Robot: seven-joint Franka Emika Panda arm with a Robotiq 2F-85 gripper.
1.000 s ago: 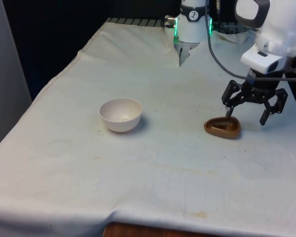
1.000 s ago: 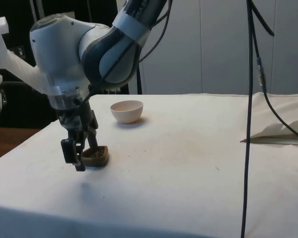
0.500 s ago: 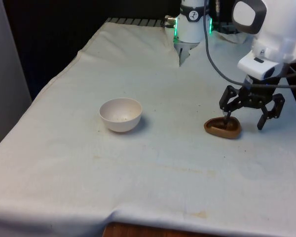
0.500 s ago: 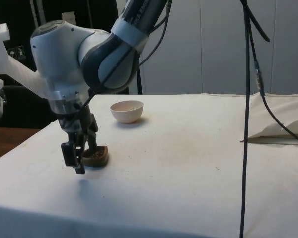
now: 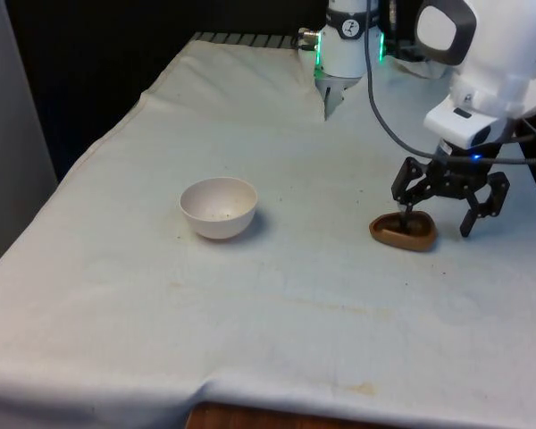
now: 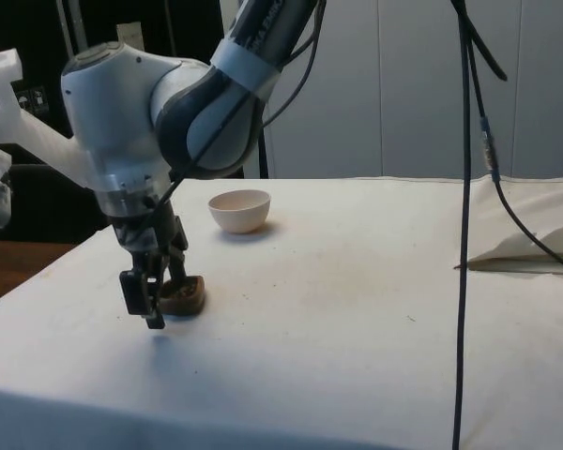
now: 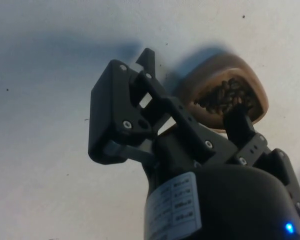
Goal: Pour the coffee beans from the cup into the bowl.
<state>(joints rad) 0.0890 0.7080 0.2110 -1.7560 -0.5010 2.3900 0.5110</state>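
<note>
- Two black fingers of the gripper [image 5: 438,214] are spread wide and hold nothing; one fingertip [image 5: 407,213] dips at the cup's rim while the other hangs over bare cloth on the front view's right.
- Directly under that dipping finger sits the cup [image 5: 402,231], a low brown vessel resting upright on the counter [image 5: 277,304], so the cup lies below the gripper and slightly toward the front view's left of its midline.
- In the wrist view the cup [image 7: 230,97] has a rounded-triangular outline and one finger stands at or just inside its rim; whether it touches the wall I cannot tell.
- Dark coffee beans [image 7: 225,95] fill the cup's hollow, none seen spilled on the cloth.
- Judging from this, the grasp is not yet made: the open fingers would need to pinch the cup's wall between them before any lift.
- Well apart, toward the front view's left, stands the bowl [image 5: 218,207], white and upright; a few small specks may lie inside it, too small to identify.
- From the side view the gripper [image 6: 153,291] hangs just beside the cup [image 6: 180,297], with the bowl [image 6: 239,210] farther back.
</note>
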